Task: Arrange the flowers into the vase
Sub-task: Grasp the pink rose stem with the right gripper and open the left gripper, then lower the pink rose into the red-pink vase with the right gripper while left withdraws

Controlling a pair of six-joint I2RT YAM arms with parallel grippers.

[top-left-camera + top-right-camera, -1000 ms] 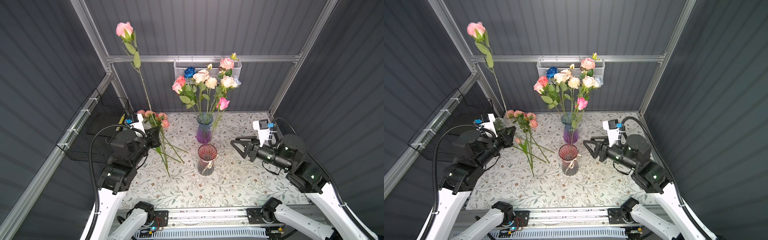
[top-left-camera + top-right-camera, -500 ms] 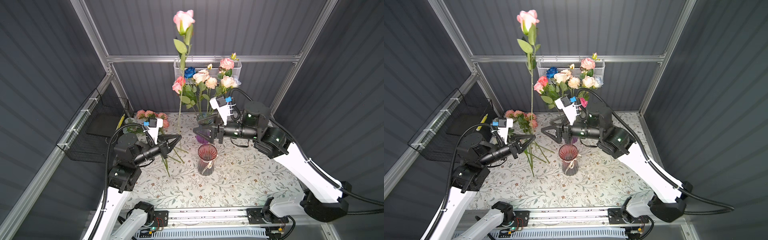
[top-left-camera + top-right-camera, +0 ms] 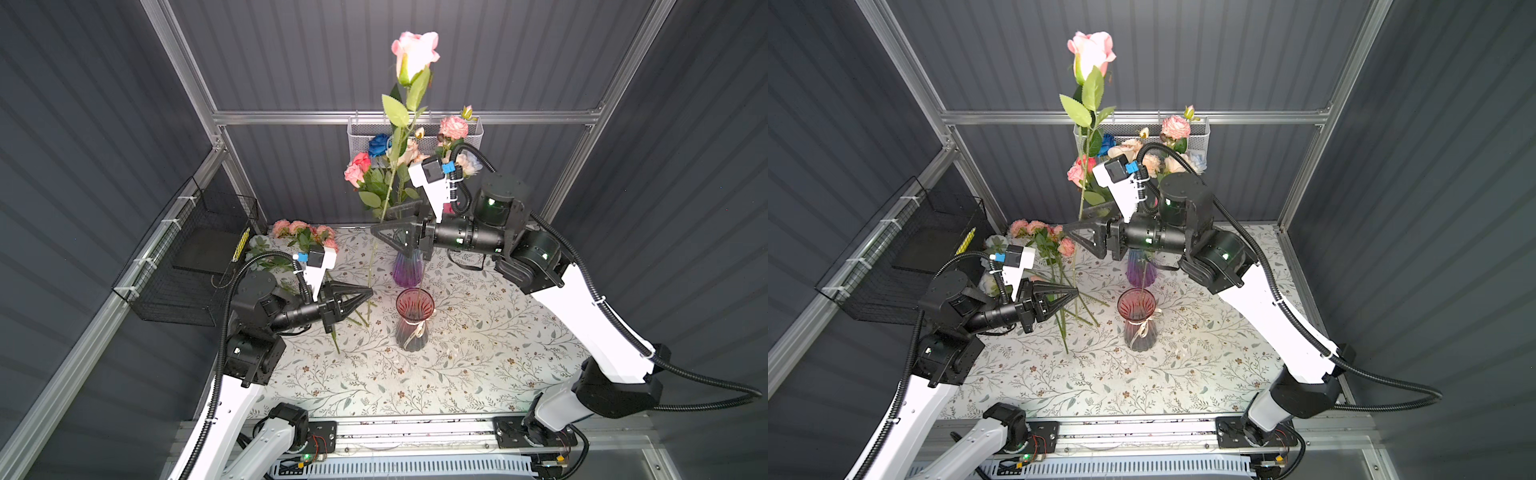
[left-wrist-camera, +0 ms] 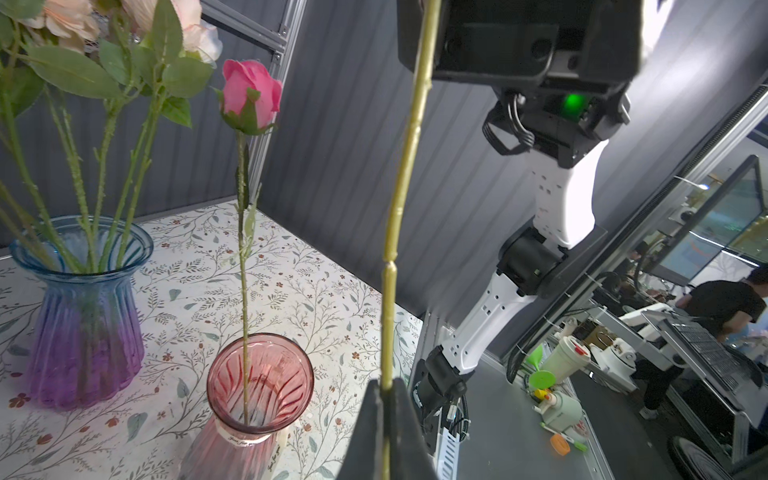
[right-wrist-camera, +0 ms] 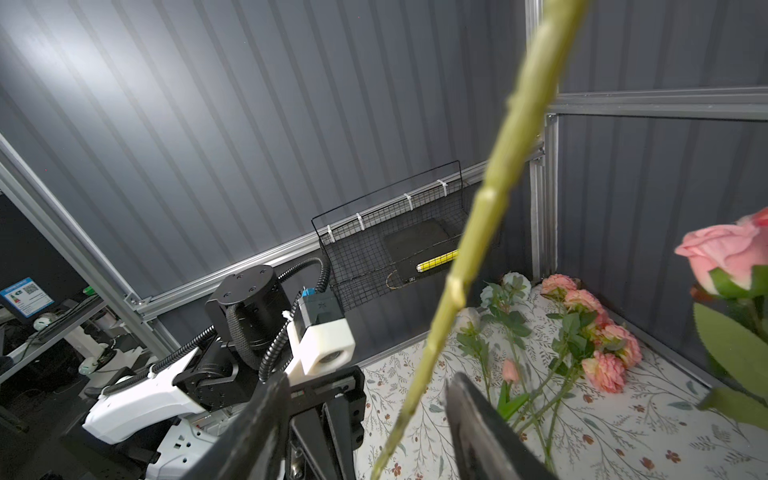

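A tall pink rose (image 3: 415,52) (image 3: 1091,50) stands upright in the air. My left gripper (image 3: 371,291) (image 3: 1077,291) (image 4: 384,390) is shut on the low end of its stem (image 4: 409,145). Higher up, my right gripper (image 3: 380,220) (image 3: 1075,220) (image 5: 370,378) is open, a jaw on either side of the stem (image 5: 478,232) without touching it. A pink glass vase (image 3: 414,316) (image 4: 259,374) holds one magenta rose (image 4: 251,93). Behind it a blue-purple vase (image 3: 407,270) (image 4: 83,316) holds a bunch of flowers. More flowers (image 3: 307,235) (image 5: 590,332) lie on the table at the back left.
A black wire basket (image 3: 195,266) hangs on the left wall, and a white mesh basket (image 3: 361,137) hangs on the back rail behind the bouquet. The table (image 3: 478,365) has a floral cloth, with dark panel walls on three sides.
My left gripper has carried the pink rose from the far left to the middle. My right arm has swung across from the right, and its jaws now straddle the stem.
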